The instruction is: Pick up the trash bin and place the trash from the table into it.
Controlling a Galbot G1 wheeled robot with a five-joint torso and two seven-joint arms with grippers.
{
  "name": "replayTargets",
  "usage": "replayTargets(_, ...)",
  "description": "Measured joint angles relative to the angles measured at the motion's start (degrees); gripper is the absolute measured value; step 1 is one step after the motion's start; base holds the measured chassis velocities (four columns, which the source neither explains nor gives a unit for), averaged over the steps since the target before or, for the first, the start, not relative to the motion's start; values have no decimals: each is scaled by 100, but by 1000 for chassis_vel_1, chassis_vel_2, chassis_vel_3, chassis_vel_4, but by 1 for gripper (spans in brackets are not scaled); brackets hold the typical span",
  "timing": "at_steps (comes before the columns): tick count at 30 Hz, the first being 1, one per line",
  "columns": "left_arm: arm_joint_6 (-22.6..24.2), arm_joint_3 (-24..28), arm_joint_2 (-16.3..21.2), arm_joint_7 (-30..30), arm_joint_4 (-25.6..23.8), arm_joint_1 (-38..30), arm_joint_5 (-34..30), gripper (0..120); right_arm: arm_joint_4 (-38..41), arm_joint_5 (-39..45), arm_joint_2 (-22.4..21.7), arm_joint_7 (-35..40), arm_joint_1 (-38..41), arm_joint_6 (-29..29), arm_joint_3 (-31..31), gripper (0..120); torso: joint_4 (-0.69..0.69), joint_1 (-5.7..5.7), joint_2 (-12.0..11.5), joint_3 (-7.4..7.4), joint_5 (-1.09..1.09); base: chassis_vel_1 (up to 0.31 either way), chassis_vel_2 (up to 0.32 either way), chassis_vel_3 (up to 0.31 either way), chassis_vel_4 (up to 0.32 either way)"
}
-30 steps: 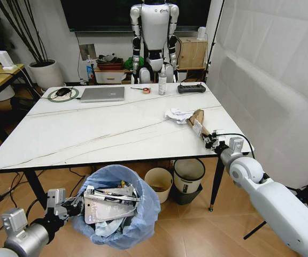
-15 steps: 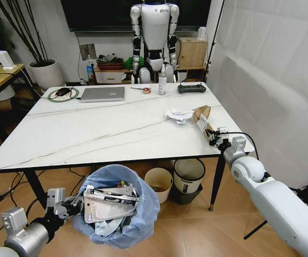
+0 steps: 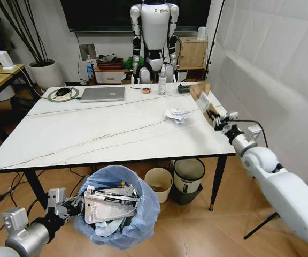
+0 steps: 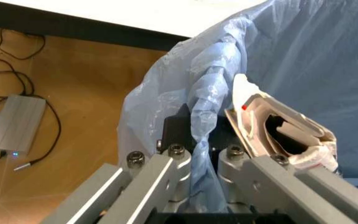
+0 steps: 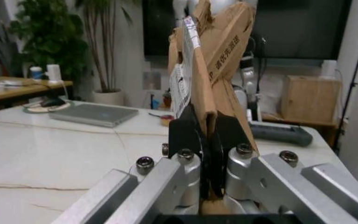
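Right gripper [image 3: 218, 119] jaws clamp white-labelled cardboard box [image 3: 201, 96] above table [image 3: 90, 134].

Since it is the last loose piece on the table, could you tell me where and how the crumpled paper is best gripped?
Judging by its low, flat pose, the crumpled paper on the table is best pinched from above, jaws closing across its raised middle folds; the thin edges lie flush and give little purchase. The right gripper, nearest, holds the cardboard.
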Motion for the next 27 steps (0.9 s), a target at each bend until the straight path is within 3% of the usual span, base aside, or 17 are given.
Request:
replayTargets(6,-79,43,88,-41,2,-19,-146,0,233,175,-147,-682,93,428,-153,0,-1,0,0,0,0,0,0,0,0)
replayTargets(22,-113,80,132,-61,6,-35,-234,0,683,684,-236,-1518,234,693,-437,0,-2,0,0,0,0,0,0,0,0)
replayTargets(27,-115,73,194,-89,16,-27,-300,0,951,1038,-168,-1939,753,886,-1238,0,0,0,0,0,-1,0,0,0,0)
